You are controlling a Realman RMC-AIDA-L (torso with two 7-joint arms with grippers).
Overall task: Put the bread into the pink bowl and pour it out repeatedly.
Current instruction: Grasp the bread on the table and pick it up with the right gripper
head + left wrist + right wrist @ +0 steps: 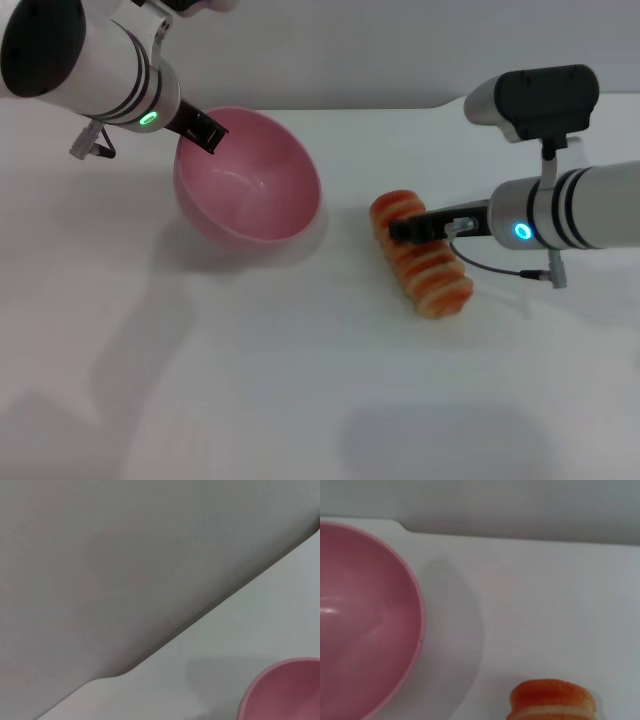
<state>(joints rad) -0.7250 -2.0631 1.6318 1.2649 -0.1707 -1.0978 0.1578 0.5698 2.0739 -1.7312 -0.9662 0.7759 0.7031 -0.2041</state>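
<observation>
On the white table (300, 380), right of centre, we see the bread (425, 265) lying flat, outside the pink bowl (250, 180). Our right gripper (405, 230) is closing on the loaf near its far end. Our left gripper (205, 130) clamps the bowl's left rim, holding it tilted with its mouth towards the bread.

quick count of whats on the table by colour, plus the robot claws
pink: 1, the pink bowl
orange-red with cream stripes: 1, the bread
black claws: 2, left claw at the bowl rim, right claw at the bread
total: 4
</observation>
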